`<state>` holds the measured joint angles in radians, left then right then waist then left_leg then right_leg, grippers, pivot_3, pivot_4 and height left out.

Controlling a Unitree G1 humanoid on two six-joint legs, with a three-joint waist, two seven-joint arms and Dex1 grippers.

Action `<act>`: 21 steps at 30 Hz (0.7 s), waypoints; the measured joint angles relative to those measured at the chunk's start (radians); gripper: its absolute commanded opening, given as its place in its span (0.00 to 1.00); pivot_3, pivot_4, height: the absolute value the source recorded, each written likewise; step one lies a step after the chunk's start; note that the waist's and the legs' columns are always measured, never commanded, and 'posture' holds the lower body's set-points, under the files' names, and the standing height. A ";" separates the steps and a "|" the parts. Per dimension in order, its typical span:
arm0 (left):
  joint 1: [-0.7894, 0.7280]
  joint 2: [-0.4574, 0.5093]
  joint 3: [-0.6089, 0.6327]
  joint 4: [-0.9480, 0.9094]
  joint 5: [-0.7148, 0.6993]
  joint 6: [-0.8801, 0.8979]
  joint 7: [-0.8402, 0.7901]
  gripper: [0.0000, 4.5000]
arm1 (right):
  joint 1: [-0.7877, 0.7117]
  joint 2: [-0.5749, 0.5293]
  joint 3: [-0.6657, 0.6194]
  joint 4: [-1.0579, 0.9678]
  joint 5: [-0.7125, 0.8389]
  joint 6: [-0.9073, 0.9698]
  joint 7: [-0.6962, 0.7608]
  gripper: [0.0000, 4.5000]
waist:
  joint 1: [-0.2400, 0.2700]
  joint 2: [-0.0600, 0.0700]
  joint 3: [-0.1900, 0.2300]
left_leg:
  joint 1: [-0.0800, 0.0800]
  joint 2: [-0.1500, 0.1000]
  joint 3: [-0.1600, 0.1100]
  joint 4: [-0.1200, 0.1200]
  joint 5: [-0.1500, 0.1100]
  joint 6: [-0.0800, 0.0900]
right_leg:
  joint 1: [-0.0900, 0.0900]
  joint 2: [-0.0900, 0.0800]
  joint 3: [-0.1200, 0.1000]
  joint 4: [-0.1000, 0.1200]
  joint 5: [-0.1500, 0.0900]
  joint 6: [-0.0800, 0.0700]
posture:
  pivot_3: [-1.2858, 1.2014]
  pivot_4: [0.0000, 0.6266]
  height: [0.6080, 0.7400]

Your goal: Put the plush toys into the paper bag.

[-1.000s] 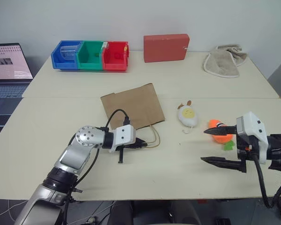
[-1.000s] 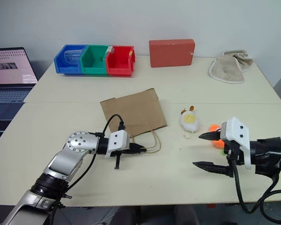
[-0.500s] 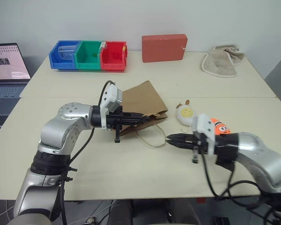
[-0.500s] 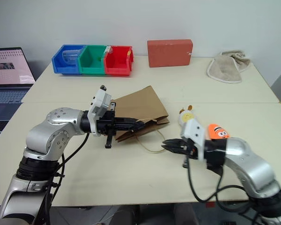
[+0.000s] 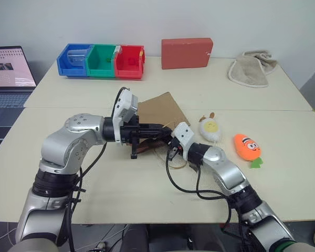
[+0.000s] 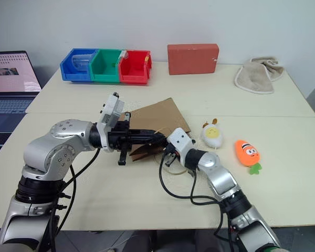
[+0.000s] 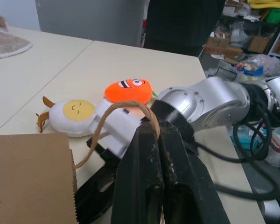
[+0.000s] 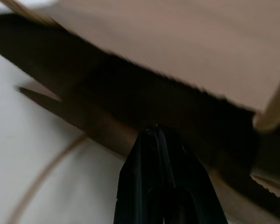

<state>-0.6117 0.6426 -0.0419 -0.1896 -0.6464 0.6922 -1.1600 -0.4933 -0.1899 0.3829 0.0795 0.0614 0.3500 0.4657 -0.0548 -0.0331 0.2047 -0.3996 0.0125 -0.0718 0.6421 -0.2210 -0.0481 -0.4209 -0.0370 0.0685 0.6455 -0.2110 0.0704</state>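
Note:
The brown paper bag [image 5: 160,107] lies on the table with its mouth end raised. My left gripper [image 5: 165,127] is shut on one of its loop handles [image 7: 126,109], which runs over the fingers. My right gripper [image 5: 170,143] is shut with nothing in it, and its tips [image 8: 155,133] sit at the dark opening of the bag [image 8: 186,51]. The white egg plush toy [image 5: 210,129] lies just right of the bag. The orange carrot plush toy [image 5: 247,147] lies further right. Both toys rest on the table, apart from either gripper.
The bag's other handle [image 5: 176,163] lies loose on the table under my right wrist. Along the far side stand blue, green and red bins [image 5: 101,61], a red box [image 5: 186,52] and a beige cloth [image 5: 250,67]. A laptop [image 5: 8,68] sits at far left.
My left gripper has risen with the handle, lifting the bag's mouth. My right gripper has shut and swung left from beside the carrot to the bag's opening.

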 measured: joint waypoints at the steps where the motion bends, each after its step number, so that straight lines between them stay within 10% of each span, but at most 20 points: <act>1: -0.010 0.000 0.010 0.003 -0.005 0.001 0.008 0.00 | -0.003 0.007 0.001 0.016 -0.014 -0.020 -0.009 0.00 | 0.000 0.000 0.000 | 0.000 0.000 0.000 0.000 0.000 0.000 | 0.000 0.000 0.000 0.000 0.000 0.000 | 0.52 0.24 1.00; 21: -0.290 0.016 0.156 0.202 -0.054 -0.017 0.080 0.00 | -0.003 0.068 0.010 0.121 -0.158 -0.097 -0.048 0.00 | -0.003 0.000 0.000 | 0.000 0.000 -0.002 -0.001 0.000 0.000 | 0.000 0.001 -0.001 0.000 0.000 0.000 | 0.52 0.24 1.00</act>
<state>-0.9021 0.6585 0.1145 0.0119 -0.7008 0.6748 -1.0801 -0.4967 -0.1222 0.3932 0.2003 -0.0965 0.2532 0.4172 -0.0576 -0.0331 0.2047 -0.3994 0.0125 -0.0736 0.6414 -0.2210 -0.0482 -0.4207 -0.0364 0.0672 0.6458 -0.2109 0.0707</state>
